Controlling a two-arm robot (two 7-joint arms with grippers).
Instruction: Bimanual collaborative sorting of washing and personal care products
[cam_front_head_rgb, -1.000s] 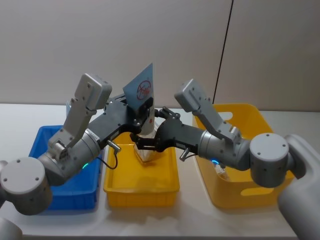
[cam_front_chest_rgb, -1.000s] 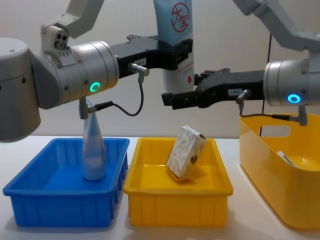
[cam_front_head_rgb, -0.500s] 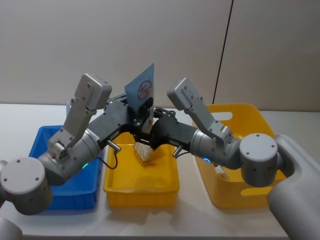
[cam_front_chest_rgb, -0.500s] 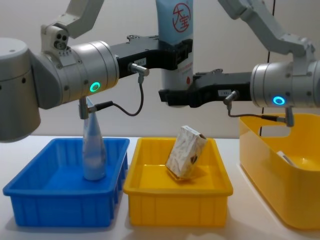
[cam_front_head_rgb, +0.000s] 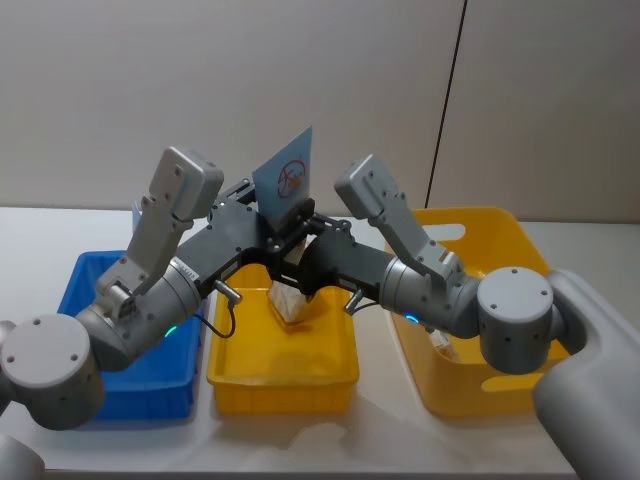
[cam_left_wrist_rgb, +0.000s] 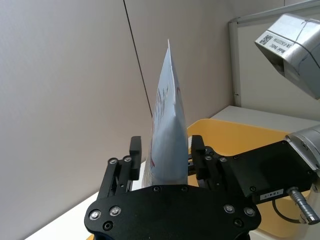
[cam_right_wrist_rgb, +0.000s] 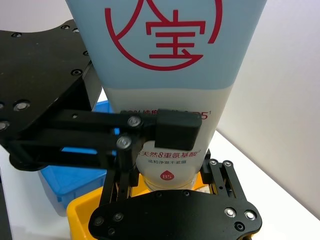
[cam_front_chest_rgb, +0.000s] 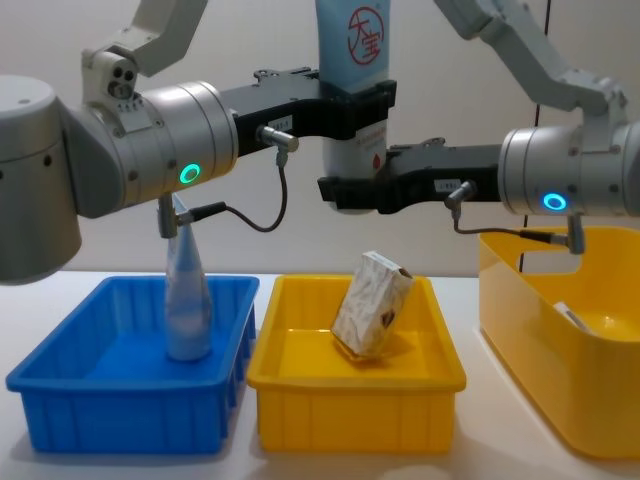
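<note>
Tube under transfer: a tall pale-blue squeeze tube with a red circle mark (cam_front_chest_rgb: 352, 90) is standing upright, cap end down, in mid-air above the small yellow plastic tray (cam_front_chest_rgb: 300, 378). The left gripper (cam_front_chest_rgb: 352, 108) is opening to release it at its middle, one black finger (cam_right_wrist_rgb: 176, 125) in front of the printed face. The right gripper (cam_front_chest_rgb: 352, 190) is sitting just below, its black fingers (cam_right_wrist_rgb: 220, 172) flanking the white lower end of the tube and gripping it.

Markings: the red ring is enclosing a red Chinese character, cut off at the top in the right wrist view. Below it a line of small red Chinese text is running across the white band, and a red dot reading "B5" is sitting near the cap end.

Other goods: a grey-white patterned carton (cam_front_chest_rgb: 372, 303) is leaning tilted inside the small yellow plastic tray. A second pale-blue squeeze tube (cam_front_chest_rgb: 186, 300) is standing upright in the blue plastic bin (cam_front_chest_rgb: 70, 400). A small white item (cam_front_chest_rgb: 572, 318) is lying inside the large yellow plastic basket (cam_front_chest_rgb: 520, 340); its print is too small to read.
</note>
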